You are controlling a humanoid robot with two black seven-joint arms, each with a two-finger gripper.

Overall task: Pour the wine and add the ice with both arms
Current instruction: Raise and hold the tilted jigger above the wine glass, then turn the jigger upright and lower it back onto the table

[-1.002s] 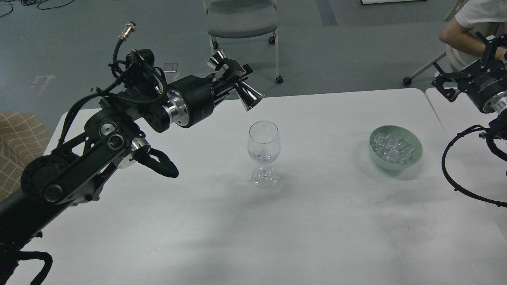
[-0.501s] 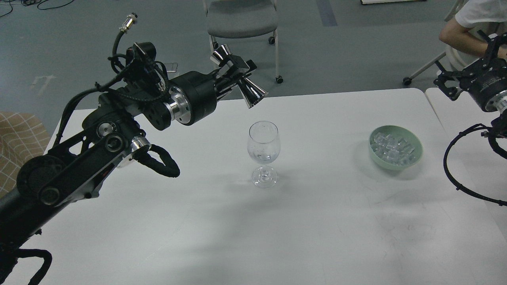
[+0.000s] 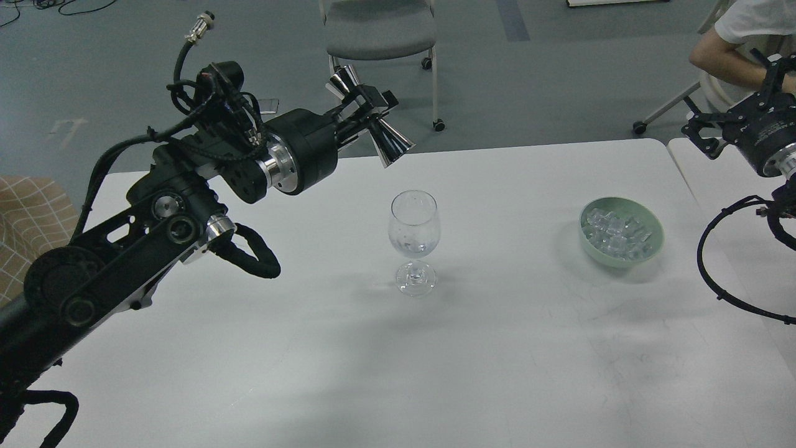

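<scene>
At the far left edge a tan checked cushion (image 3: 28, 230) showed beside the white table (image 3: 497, 348); the left arm (image 3: 124, 261) rose from the near left corner and reached toward the far middle, its looped black cables bunched above the wrist; the left gripper (image 3: 367, 118) was closed around the waist of a shiny metal jigger (image 3: 373, 124), an hourglass-shaped measure held tilted, its larger cone mouth pointing down and to the right, above and just left of the wine glass (image 3: 414, 239) and apart from it; beyond the table's far edge stood a grey chair (image 3: 379, 31) on castors.

The wine glass stood upright near the middle of the table; a small amount of clear wine (image 3: 413, 247) lay low in its bowl, barely visible, with droplets on the inner wall.

To the right, well apart from the glass, a pale green bowl (image 3: 647, 221) sat on the table, holding the ice (image 3: 617, 234), a heap of small clear cubes.

At the far right the right arm (image 3: 771, 186) came in from the edge, a black cable looping down over the adjoining table; the right gripper (image 3: 703, 134) hung past the table's far right corner, holding nothing that could be seen; whether its fingers were apart could not be told; behind it a seated person's arm (image 3: 721, 59) in a white sleeve was partly visible.
</scene>
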